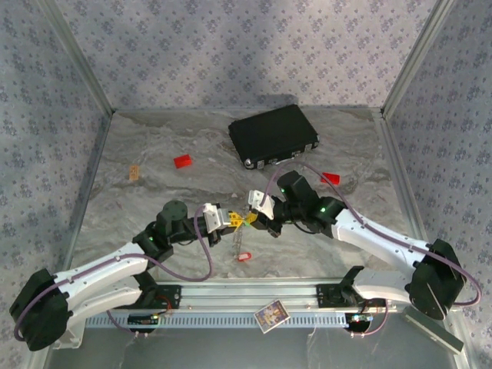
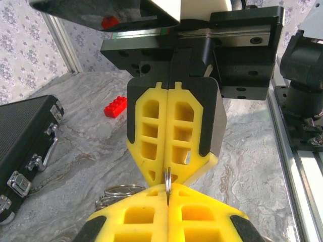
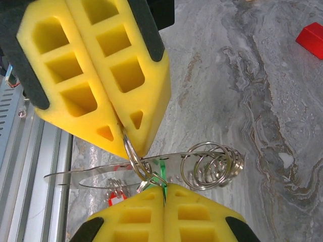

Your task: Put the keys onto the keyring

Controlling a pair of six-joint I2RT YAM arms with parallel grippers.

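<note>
My two grippers meet tip to tip above the near middle of the table. The left gripper [image 1: 233, 221] [image 2: 168, 195] is shut on a thin metal ring of the keyring [image 2: 168, 176] [image 3: 128, 146]. A silvery loop [image 3: 96, 171] and a bunch of coiled rings [image 3: 212, 165] [image 2: 117, 193] hang beside it. The right gripper [image 1: 253, 216] [image 3: 164, 194] is shut on the green key [image 3: 162, 170], whose small split ring touches the held ring. The red key [image 1: 244, 256] [image 3: 115, 197] sits low, just under the grippers. Whether it hangs or rests on the table is unclear.
A black case [image 1: 274, 135] [image 2: 22, 146] lies at the back centre. Red blocks [image 1: 183, 161] [image 1: 330, 178] [image 2: 115, 107] sit on the marbled table [image 1: 154, 200], with a small tan piece [image 1: 134, 172] at the left. An aluminium rail [image 1: 246, 296] runs along the near edge.
</note>
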